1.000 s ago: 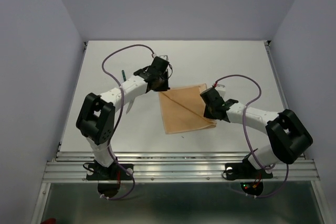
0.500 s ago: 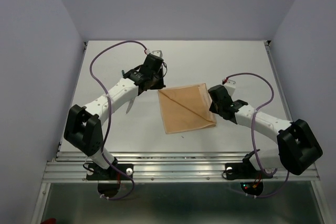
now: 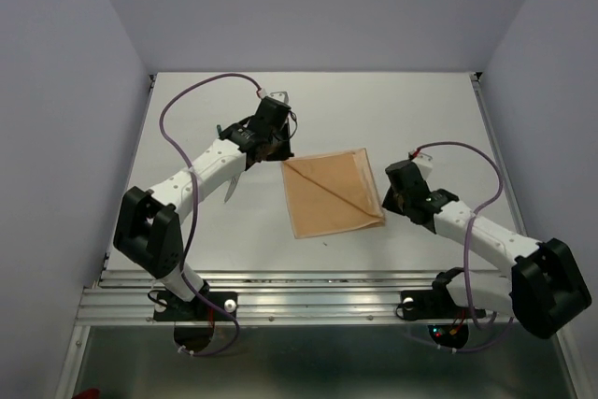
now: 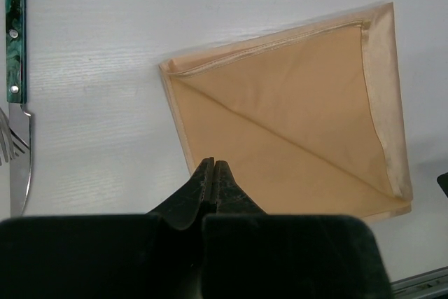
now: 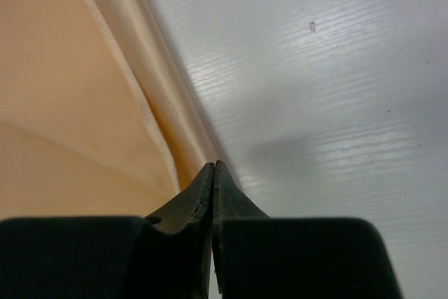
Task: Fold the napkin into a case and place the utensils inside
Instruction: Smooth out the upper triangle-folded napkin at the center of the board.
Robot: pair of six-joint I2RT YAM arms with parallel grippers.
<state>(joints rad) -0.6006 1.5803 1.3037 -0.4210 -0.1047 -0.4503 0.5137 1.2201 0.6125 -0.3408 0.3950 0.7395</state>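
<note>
One white table (image 3: 420,109) between pale lavender walls (image 3: 318,7) carries the folded napkin (image 3: 332,195) at its centre. The left gripper (image 4: 213,166) and right gripper (image 5: 213,167) are pinched closed, holding nothing, at the napkin's edges. The utensils (image 4: 15,103) lie apart, leftward.

napkin (image 3: 332,195): on table (image 3: 420,109), centre | utensils (image 4: 15,68): left of napkin, apart

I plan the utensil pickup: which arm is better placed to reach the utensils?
Probably left: the utensils lie near the left gripper, while the right gripper is at the opposite edge of the napkin.
</note>
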